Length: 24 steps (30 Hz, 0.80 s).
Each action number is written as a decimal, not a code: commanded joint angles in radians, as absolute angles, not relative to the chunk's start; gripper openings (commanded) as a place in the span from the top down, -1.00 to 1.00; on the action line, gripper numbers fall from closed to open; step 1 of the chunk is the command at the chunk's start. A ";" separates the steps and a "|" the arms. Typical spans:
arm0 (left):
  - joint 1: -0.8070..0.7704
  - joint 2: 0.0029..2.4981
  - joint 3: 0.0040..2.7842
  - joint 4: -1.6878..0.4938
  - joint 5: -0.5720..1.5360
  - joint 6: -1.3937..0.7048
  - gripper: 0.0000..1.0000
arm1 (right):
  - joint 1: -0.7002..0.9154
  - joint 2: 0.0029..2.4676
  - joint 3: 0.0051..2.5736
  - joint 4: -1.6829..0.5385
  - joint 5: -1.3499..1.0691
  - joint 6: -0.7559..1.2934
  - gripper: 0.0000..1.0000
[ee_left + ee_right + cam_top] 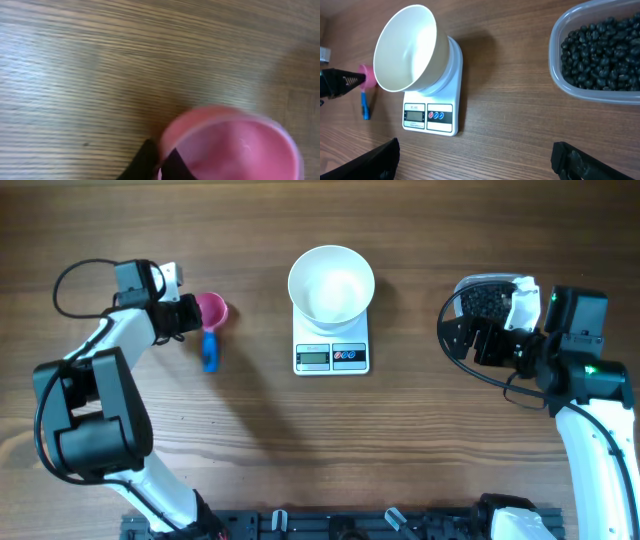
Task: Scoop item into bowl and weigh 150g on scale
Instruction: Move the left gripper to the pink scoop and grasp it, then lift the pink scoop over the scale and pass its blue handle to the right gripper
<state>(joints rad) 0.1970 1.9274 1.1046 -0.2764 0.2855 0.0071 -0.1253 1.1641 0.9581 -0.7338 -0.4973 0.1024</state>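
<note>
Beads (600, 55), tiny, round and black-blue, fill the clear rounded plastic tub (556, 75) on the right of the wooden table (250, 240). We see the round white bowl (331, 283) standing on the small flat white scale (332, 357) at the middle, well apart from the tub. Our left gripper (159, 165) is pinched onto the rim of a pink plastic scoop (211, 309) with a blue handle (210, 352). Our right gripper (477, 159) hangs near the tub, its jaws spread wide, holding nothing.
</note>
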 commanded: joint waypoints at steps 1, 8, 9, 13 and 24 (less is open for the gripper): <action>0.182 1.937 1.115 -0.273 0.286 0.009 0.92 | -0.122 1.169 0.974 -0.735 -0.518 0.082 -0.99; 0.225 1.856 1.121 -0.286 0.223 -0.230 0.92 | -0.122 1.169 0.974 -0.731 -0.577 0.083 -0.84; 0.236 1.827 1.122 -0.289 0.223 -0.288 0.92 | -0.122 1.169 0.974 -0.719 -0.609 0.086 -0.77; 0.265 1.654 1.122 -0.318 0.305 -0.557 0.92 | -0.120 1.163 0.974 -0.588 -0.781 0.207 -0.69; 0.104 1.425 1.121 -0.455 0.445 -1.140 0.92 | 0.269 1.168 0.974 -0.174 -0.686 0.612 -0.69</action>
<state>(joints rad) 0.1619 1.4349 1.1141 -0.4244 0.4168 -0.8898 0.1661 1.1641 0.9600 -0.2150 -0.7742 0.4740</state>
